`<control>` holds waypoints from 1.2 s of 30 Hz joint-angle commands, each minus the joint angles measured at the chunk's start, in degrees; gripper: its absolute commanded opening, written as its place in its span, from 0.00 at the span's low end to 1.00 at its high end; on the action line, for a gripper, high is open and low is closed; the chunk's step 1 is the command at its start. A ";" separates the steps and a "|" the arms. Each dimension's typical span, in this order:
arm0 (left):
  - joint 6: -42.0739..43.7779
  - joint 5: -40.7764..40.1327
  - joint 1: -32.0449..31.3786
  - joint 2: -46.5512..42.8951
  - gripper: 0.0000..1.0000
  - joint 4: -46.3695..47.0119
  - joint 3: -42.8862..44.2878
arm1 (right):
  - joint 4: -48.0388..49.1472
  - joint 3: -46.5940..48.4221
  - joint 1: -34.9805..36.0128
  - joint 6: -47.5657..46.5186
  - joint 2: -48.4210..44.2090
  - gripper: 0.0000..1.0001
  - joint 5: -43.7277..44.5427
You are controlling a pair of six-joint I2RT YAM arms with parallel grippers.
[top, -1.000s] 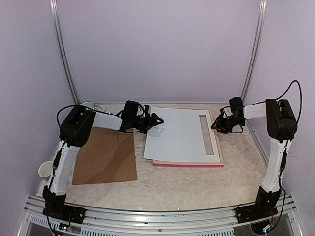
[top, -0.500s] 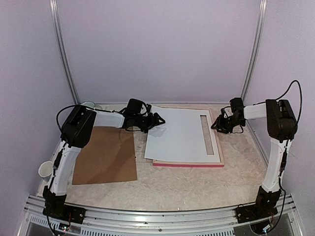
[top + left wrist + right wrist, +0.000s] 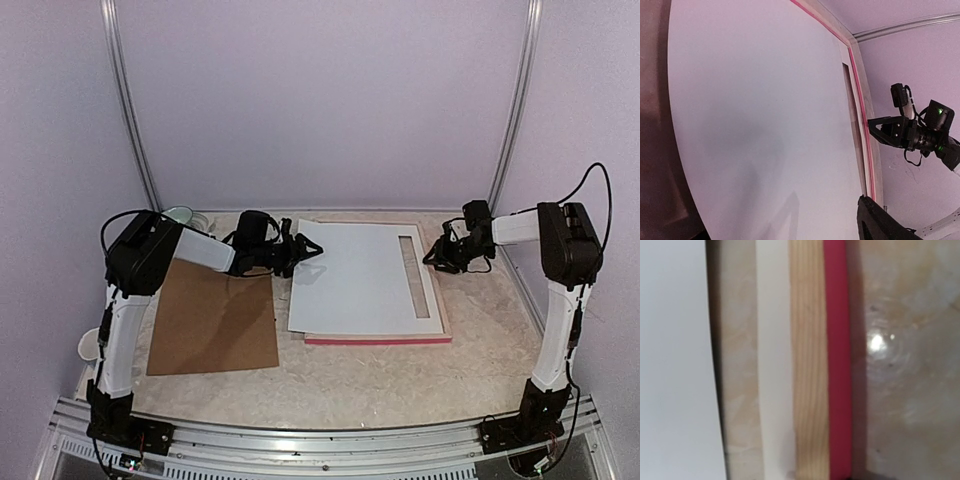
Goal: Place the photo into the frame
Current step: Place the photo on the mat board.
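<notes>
The frame (image 3: 380, 340) lies flat at mid-table, pale wood face up and pink edge toward me. A large white sheet (image 3: 350, 275) covers most of it, leaving a narrow slot on the right inside the white mat (image 3: 432, 290). The photo's dark print shows nowhere. My left gripper (image 3: 305, 249) is at the sheet's left edge with its fingers spread; one finger (image 3: 880, 222) hovers over the sheet (image 3: 755, 115). My right gripper (image 3: 437, 256) is at the frame's right rail (image 3: 810, 365), and its fingers do not show in the right wrist view.
A brown backing board (image 3: 212, 320) lies flat on the left of the table. A clear cup (image 3: 182, 214) stands at the back left and a white cup (image 3: 91, 345) at the left edge. Walls close in on three sides.
My left gripper has drawn back to the left. The white sheet and the frame have shifted slightly left with it. The right gripper stayed at the right rail.
</notes>
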 commanded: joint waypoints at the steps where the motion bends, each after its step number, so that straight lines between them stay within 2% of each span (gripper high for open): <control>1: -7.19 8.92 0.59 -0.91 0.71 13.77 -1.91 | -0.06 -0.82 0.67 -0.67 1.14 0.37 -1.70; 5: -9.76 10.11 0.65 -0.68 0.63 16.88 -3.34 | -0.45 -1.07 0.67 -1.03 1.08 0.37 -1.51; 19: -11.09 9.76 0.93 -1.28 0.28 15.01 -3.65 | -1.06 -0.22 0.67 -1.06 1.08 0.37 -1.79; 30: -20.13 10.87 0.23 0.32 0.12 23.22 -2.90 | -1.22 -0.23 0.67 -1.44 1.15 0.37 -1.91; 36: -28.40 10.18 -0.16 1.60 0.09 32.51 -3.65 | -1.24 -0.14 0.67 -1.46 1.28 0.37 -2.11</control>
